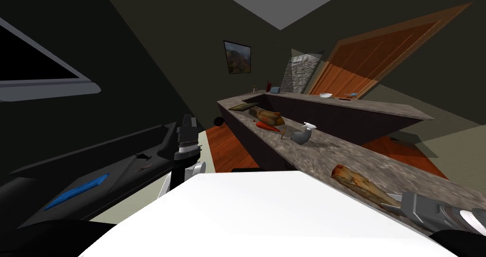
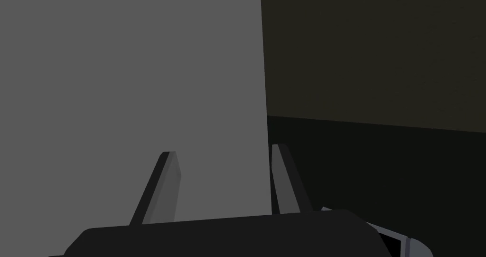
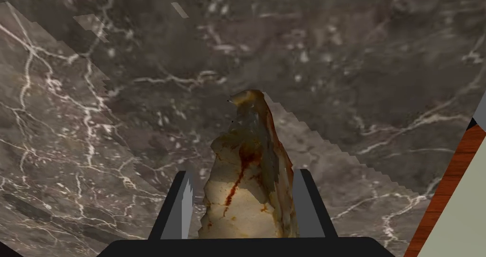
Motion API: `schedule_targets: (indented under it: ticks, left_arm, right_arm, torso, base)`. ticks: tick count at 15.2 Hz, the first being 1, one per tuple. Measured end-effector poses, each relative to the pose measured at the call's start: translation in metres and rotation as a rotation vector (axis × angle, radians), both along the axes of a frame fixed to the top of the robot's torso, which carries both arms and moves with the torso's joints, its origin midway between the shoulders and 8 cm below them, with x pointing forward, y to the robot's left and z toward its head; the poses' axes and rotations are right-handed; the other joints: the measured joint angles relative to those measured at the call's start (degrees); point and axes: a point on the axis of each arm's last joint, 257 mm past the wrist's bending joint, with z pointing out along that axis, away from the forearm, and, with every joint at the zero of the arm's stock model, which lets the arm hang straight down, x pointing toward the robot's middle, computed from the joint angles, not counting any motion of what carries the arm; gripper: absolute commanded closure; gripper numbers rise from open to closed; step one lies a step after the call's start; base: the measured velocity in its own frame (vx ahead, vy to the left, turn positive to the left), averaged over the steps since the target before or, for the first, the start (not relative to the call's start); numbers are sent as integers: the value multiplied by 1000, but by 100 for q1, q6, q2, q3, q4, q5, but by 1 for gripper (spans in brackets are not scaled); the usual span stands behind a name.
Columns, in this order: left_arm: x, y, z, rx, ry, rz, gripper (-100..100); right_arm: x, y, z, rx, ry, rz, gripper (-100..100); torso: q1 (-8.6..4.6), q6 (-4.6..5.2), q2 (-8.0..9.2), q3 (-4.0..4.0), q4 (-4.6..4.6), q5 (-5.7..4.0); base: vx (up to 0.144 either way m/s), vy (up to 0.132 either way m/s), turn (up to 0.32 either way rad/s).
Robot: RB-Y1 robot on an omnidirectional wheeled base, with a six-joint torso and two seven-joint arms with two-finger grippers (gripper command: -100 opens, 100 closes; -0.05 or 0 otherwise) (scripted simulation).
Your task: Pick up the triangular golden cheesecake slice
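The golden-brown, triangular cheesecake slice (image 1: 359, 183) lies flat on the marbled grey-brown counter (image 1: 327, 161), near its front edge. In the right wrist view the slice (image 3: 247, 183) sits between my right gripper's (image 3: 243, 185) open fingers, its point facing away from the hand. One finger (image 3: 301, 202) stands against its side and the other (image 3: 184, 204) a little apart from it. In the head view the right gripper (image 1: 393, 200) reaches the slice's wide end from the lower right. My left gripper (image 1: 186, 126) is raised at my left, open and holding nothing (image 2: 223, 183).
Farther along the counter lie a white spray bottle (image 1: 303, 133), a red object (image 1: 266, 125) and brown loaf-like items (image 1: 266, 116). A second counter run (image 1: 379, 108) behind holds a white bowl (image 1: 325, 95). Dark furniture (image 1: 95, 173) with a blue object (image 1: 78, 191) stands at my left.
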Motion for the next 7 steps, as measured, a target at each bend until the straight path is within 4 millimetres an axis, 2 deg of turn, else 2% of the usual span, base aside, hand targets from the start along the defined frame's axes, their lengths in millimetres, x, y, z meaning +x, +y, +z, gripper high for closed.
schedule_targets:
  ticks: [7]
  left_arm:
    - [0,0,0,0,0,0,0]
  right_arm:
    - [21,-9,19,-6,11,26,100]
  torso:
    - [21,-2,-14,-8,-3,17]
  base:
    - [22,25,-81]
